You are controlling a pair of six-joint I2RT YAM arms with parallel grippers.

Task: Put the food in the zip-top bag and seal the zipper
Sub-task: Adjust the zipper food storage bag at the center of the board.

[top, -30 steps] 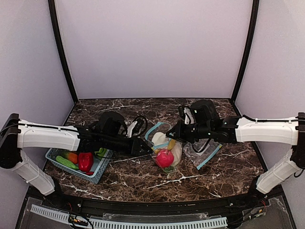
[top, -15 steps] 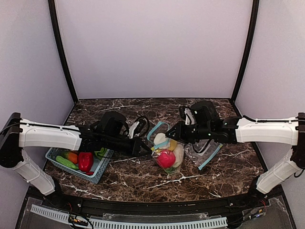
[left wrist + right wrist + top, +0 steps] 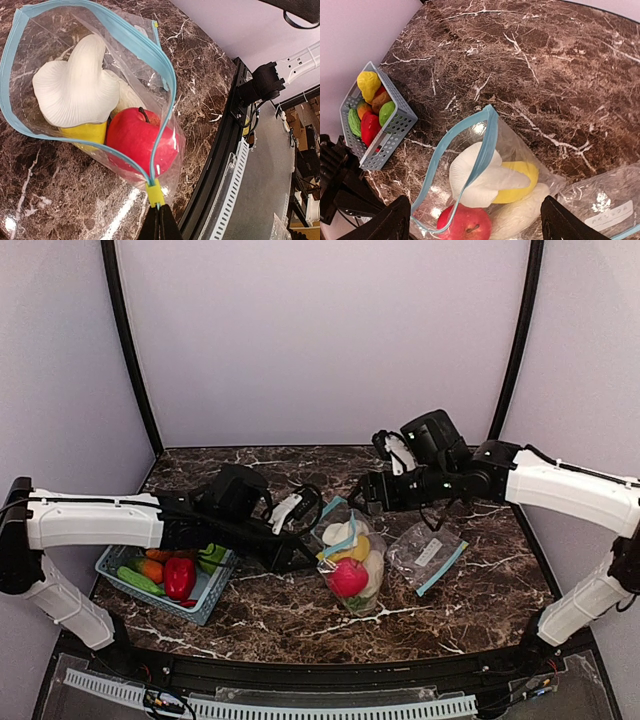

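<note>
**Marble table [image 3: 300, 615]: bag [image 3: 352, 540] gaping, several foods inside**

The dark, white-veined table sits between pale lilac walls [image 3: 320, 340]. Near its middle lies the clear bag with a blue zipper. Its mouth stands wide open, the zipper strip curving in a loop around the contents.

Inside the bag are a white mushroom [image 3: 75, 87], a red apple [image 3: 135, 142] and a yellow piece [image 3: 87, 134]. The yellow piece is wedged under the mushroom and touches the apple. In the right wrist view a further cream-white shape shows at the bag's lower side, but I cannot tell what it is.

The left gripper [image 3: 159, 222] is pinched together on the bag's zipper end, right at the yellow-green slider [image 3: 155, 192]. That corner is held well above the table.

The right gripper [image 3: 362, 496] hovers over the far side of the bag. Its fingers [image 3: 395, 225] are spread wide apart with nothing between them, and it does not touch the bag.

More food is in the lattice basket [image 3: 210, 608] at the table's left, well apart from the bag. There is a red pepper [image 3: 180, 577], with green, orange and yellow pieces packed beside it.

A second bag [image 3: 428, 555] lies flat on the table just right of the first, below the right arm. It is clear, with a blue edge.
</note>
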